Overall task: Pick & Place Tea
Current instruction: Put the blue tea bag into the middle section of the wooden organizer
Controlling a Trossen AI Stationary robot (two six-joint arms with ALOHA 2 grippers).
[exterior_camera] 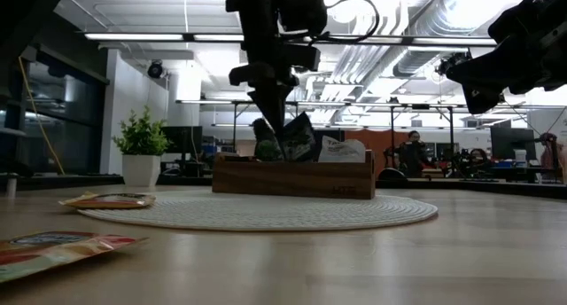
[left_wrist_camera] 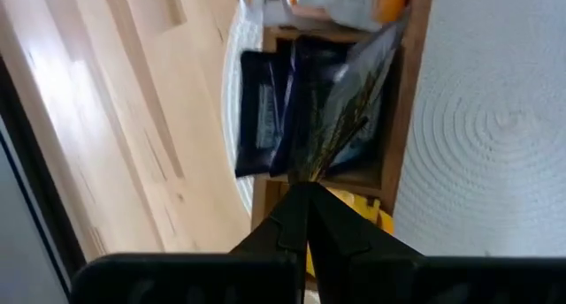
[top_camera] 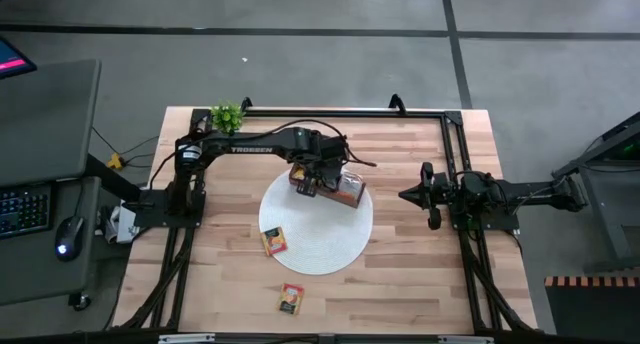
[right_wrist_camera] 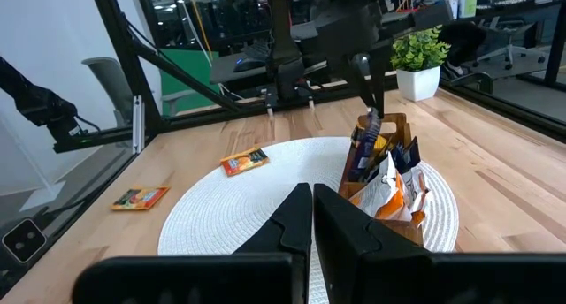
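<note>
- A pale wooden plank table (top_camera: 420,274) is carrying everything.
- A round white woven placemat (top_camera: 330,246) is lying at its centre.
- An orange-yellow flat tea sachet (top_camera: 291,299) is lying on bare wood near the front edge.
- A small green plant in a white pot (top_camera: 227,116) is standing at the far left corner.

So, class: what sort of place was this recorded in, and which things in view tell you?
Probably a robotics lab or workshop: exposed ceiling pipes, a person at workbenches beyond the table, and a keyboard beside it.
</note>
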